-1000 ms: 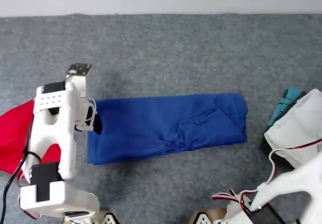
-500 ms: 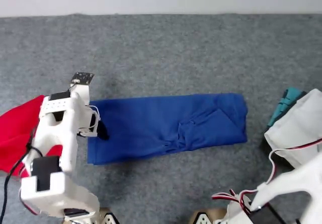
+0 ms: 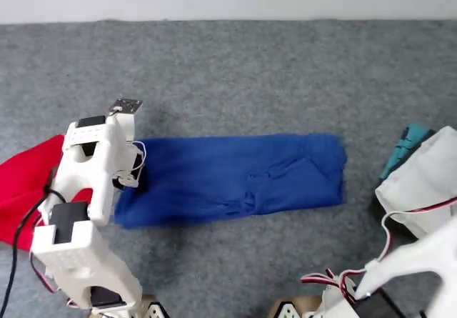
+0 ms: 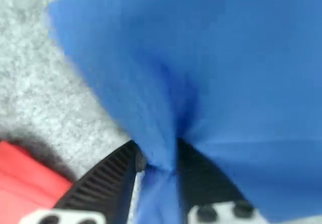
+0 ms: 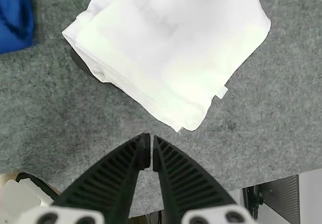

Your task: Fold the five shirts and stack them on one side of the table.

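The blue shirt (image 3: 235,179) is laid as a long band across the middle of the high view, long axis running left to right. Its left end is taken up by the left gripper (image 4: 158,152): the jaws are closed down on a pinched ridge of blue cloth, with the fabric bunched between the two fingers. From the jaws, the whole length of the shirt lies toward the right of the frame. The coming move is therefore judged to be a carry of this end along the long axis, over toward the right end. The left arm is plainly the nearer one for this.

The right gripper (image 5: 151,143) is held over the grey table (image 3: 235,68), jaws brought almost together with nothing between them.

A folded white shirt (image 3: 421,189) is seen at the right edge of the high view, resting on a teal garment (image 3: 403,146). Both are near the blue shirt's right end but apart from it. This pile is judged the one thing to be kept off when the end is carried across.

A red shirt (image 3: 21,189) is noted at the left edge, partly under the left arm. It does not touch the gripped end.
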`<act>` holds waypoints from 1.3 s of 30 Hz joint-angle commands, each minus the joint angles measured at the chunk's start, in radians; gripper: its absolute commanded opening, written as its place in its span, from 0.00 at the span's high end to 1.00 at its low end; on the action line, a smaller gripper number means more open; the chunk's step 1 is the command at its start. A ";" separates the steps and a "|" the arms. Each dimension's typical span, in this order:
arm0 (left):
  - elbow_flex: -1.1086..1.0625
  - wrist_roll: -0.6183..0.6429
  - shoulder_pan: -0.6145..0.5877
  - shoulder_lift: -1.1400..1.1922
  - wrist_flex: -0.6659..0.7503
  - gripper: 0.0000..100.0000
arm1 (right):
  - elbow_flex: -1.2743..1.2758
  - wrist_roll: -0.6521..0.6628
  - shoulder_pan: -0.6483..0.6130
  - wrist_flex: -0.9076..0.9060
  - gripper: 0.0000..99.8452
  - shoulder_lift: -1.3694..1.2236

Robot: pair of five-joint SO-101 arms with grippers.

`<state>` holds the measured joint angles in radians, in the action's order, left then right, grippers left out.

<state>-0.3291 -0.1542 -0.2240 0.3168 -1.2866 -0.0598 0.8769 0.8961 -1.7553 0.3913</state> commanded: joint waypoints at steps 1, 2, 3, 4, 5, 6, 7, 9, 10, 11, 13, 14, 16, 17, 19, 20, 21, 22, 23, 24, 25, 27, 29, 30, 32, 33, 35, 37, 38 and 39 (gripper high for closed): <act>0.027 -0.031 -0.020 -0.026 -0.008 0.99 | -0.005 0.003 0.010 -0.039 0.98 0.039; 0.028 -0.032 -0.032 -0.051 -0.015 0.99 | -0.005 0.003 0.010 -0.039 0.98 0.039; 0.030 -0.032 -0.044 -0.080 -0.018 0.99 | -0.005 0.003 0.010 -0.039 0.98 0.039; 0.028 -0.032 -0.055 -0.114 -0.021 0.99 | -0.005 0.003 0.010 -0.039 0.98 0.039; 0.028 -0.032 -0.060 -0.147 -0.040 0.99 | -0.005 0.003 0.010 -0.039 0.98 0.039; 0.028 -0.032 -0.058 -0.181 -0.057 0.99 | -0.005 0.003 0.010 -0.039 0.98 0.039; 0.028 -0.032 -0.052 -0.215 -0.077 0.99 | -0.005 0.003 0.010 -0.039 0.98 0.039; 0.028 -0.032 -0.015 -0.278 -0.124 0.99 | -0.005 0.003 0.010 -0.039 0.98 0.039; 0.028 -0.032 0.009 -0.307 -0.149 0.99 | -0.005 0.003 0.010 -0.039 0.98 0.039; 0.028 -0.026 0.040 -0.336 -0.170 0.99 | -0.005 0.003 0.010 -0.039 0.98 0.039; 0.027 -0.025 0.115 -0.393 -0.204 0.99 | -0.005 0.003 0.010 -0.039 0.98 0.039; 0.028 -0.023 0.155 -0.419 -0.216 0.99 | -0.005 0.003 0.010 -0.039 0.98 0.039; 0.028 0.002 0.238 -0.468 -0.227 0.99 | -0.005 0.003 0.010 -0.039 0.98 0.039; 0.030 0.018 0.275 -0.488 -0.229 0.99 | -0.005 0.003 0.010 -0.039 0.98 0.039; 0.051 0.043 0.348 -0.512 -0.233 0.99 | -0.005 0.003 0.010 -0.039 0.98 0.039; 0.070 0.057 0.384 -0.516 -0.239 0.99 | -0.005 0.003 0.010 -0.039 0.98 0.039; 0.097 0.071 0.416 -0.516 -0.247 0.99 | -0.005 0.003 0.010 -0.039 0.98 0.039; 0.122 0.084 0.448 -0.514 -0.255 0.99 | -0.005 0.003 0.010 -0.039 0.98 0.039; 0.145 0.095 0.483 -0.514 -0.259 0.99 | -0.005 0.003 0.010 -0.039 0.98 0.039; 0.166 0.103 0.520 -0.514 -0.261 0.99 | -0.005 0.003 0.010 -0.039 0.98 0.039; 0.185 0.104 0.554 -0.514 -0.261 0.99 | -0.005 0.003 0.010 -0.039 0.98 0.039; 0.222 0.106 0.615 -0.514 -0.261 0.99 | -0.005 0.003 0.010 -0.039 0.98 0.039; 0.254 0.130 0.661 -0.514 -0.255 0.99 | -0.005 0.003 0.010 -0.039 0.98 0.038; 0.268 0.141 0.684 -0.514 -0.253 0.99 | -0.005 0.003 0.010 -0.039 0.98 0.038; 0.280 0.149 0.730 -0.514 -0.241 0.99 | -0.005 0.003 0.010 -0.039 0.98 0.038; 0.283 0.152 0.750 -0.514 -0.230 0.99 | -0.005 0.003 0.010 -0.039 0.98 0.038; 0.283 0.152 0.779 -0.511 -0.196 0.99 | -0.005 0.003 0.008 -0.039 0.98 0.038; 0.291 0.153 0.802 -0.488 -0.166 0.99 | -0.005 0.003 0.008 -0.039 0.98 0.038; 0.305 0.153 0.812 -0.468 -0.157 0.99 | -0.005 0.003 0.008 -0.039 0.98 0.038; 0.320 0.153 0.819 -0.443 -0.150 0.99 | -0.005 0.003 0.008 -0.039 0.98 0.038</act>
<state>-0.0744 -0.0115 0.5646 -0.1419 -1.4799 -0.0598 0.8769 0.8961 -1.7553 0.3913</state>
